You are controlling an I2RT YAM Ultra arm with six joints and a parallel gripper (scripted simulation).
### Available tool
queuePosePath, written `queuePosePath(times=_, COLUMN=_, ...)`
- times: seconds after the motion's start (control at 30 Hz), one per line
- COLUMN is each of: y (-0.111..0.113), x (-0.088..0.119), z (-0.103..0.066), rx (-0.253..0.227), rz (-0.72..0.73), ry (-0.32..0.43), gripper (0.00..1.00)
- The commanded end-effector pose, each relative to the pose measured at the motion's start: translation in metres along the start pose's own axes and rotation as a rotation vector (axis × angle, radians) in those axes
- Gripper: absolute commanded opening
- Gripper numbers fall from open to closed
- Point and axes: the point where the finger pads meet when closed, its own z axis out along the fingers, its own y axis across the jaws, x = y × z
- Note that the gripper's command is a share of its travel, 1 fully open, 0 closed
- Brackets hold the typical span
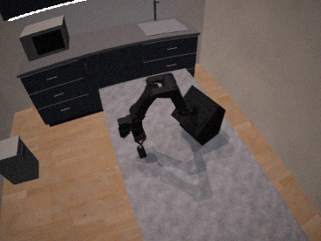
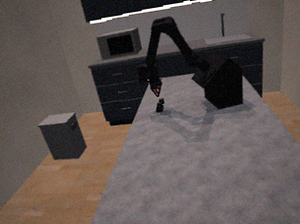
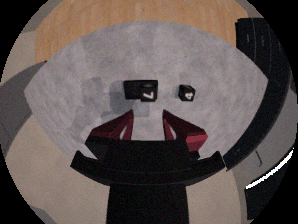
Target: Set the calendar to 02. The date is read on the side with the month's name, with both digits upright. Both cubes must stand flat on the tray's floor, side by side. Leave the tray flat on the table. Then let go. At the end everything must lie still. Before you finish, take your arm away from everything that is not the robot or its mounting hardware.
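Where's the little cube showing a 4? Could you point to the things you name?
In the wrist view, the cube [image 3: 186,93] sits on the table, right of the tray [image 3: 132,89], apart from it.

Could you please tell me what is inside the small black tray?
One black cube with a white 7 sits at one end of the small black tray; the tray floor beneath it is hidden.

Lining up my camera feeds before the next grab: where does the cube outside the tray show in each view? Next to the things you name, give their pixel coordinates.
Top: cannot pick it out from the dark clump below the tool [image 1: 140,141] [image 2: 157,92] [image 3: 148,125].
Exterior: same, left of centre.
Wrist: cube [image 3: 186,93], right of centre.
Shared landmark: grey tabletop [image 1: 218,196] [image 2: 202,180] [image 3: 165,55].
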Motion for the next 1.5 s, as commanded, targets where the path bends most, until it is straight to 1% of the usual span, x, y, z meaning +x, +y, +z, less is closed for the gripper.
queuePosePath(times=0.0, y=0.0, x=-0.004, z=0.0, rx=0.002, rz=-0.004, ry=-0.017, gripper=0.47)
queuePosePath(times=0.43, y=0.0, x=-0.005, z=0.017, rx=0.002, rz=-0.003, ry=-0.017, gripper=0.47)
queuePosePath(times=0.5, y=0.0, x=-0.005, z=0.017, rx=0.002, rz=-0.003, ry=-0.017, gripper=0.47)
queuePosePath(times=1.0, y=0.0, x=-0.005, z=0.039, rx=0.002, rz=-0.003, ry=-0.017, gripper=0.47)
queuePosePath(times=1.47, y=0.0, x=-0.005, z=0.047, rx=0.002, rz=-0.003, ry=-0.017, gripper=0.47)
